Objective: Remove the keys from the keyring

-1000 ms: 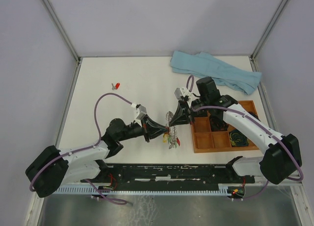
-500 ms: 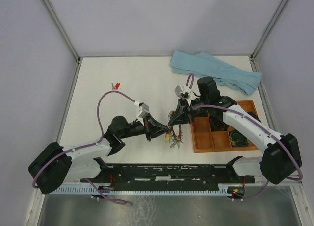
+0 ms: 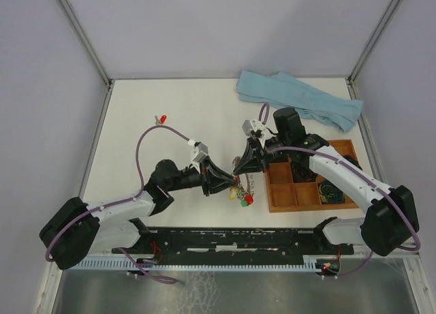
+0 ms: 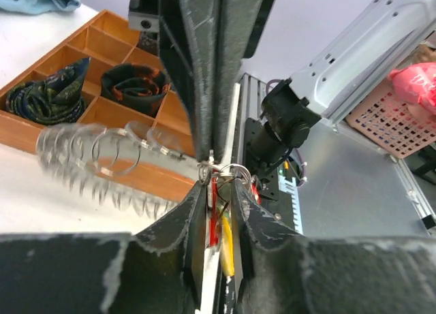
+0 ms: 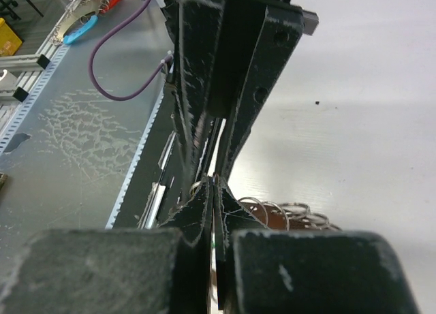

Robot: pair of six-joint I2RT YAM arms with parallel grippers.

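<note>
While right gripper [image 3: 238, 169] clamps tight on the silvery loop-fringed keyring [image 4: 102, 157] | ring hangs beside tray [image 3: 272, 206] | red, green, yellow keys [image 3: 243, 197] dangle under it | left gripper [image 4: 218, 191] jaws slightly apart around keys

From my station I can read no text, label, brand, number or sign in any view. If the small red- and green-headed keys [image 3: 245, 200] carry markings, they are too small for me to make out.

light: bright, even | shadows: faint | blur: keyring [image 4: 75, 147] smeared, left wrist
</note>
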